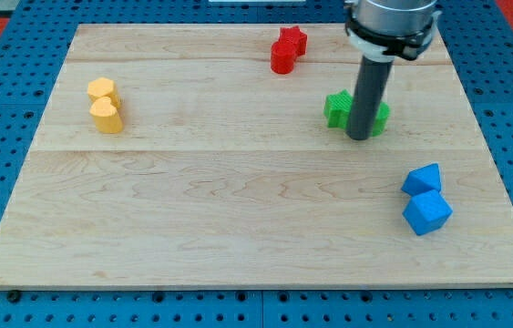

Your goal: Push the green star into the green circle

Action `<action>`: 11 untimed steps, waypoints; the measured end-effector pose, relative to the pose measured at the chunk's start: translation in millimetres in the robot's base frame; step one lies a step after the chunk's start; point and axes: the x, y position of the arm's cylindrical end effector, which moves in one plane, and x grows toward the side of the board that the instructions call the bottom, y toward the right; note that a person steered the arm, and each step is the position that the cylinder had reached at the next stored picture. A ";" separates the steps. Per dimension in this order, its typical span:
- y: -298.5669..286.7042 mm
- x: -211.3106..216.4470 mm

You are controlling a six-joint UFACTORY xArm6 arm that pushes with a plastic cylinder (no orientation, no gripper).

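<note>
The green star (337,108) lies on the wooden board at the upper right, just left of my rod. Another green block, likely the green circle (380,118), peeks out from behind the rod on its right; most of it is hidden. My tip (361,137) rests on the board right between and slightly in front of the two green blocks, touching or nearly touching both.
Two red blocks (286,49) sit together near the view's top centre. Two yellow blocks (105,105) sit together at the left. Two blue blocks (425,200) sit together at the right, below my tip. The board's edge (256,287) runs along the bottom.
</note>
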 end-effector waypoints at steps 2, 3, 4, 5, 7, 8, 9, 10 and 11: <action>-13.9 14.0; -86.8 28.7; -95.2 3.0; -93.8 -22.6; -46.7 -41.1; -21.8 -43.5; 3.2 -42.6; -4.4 -35.1; -54.3 -34.9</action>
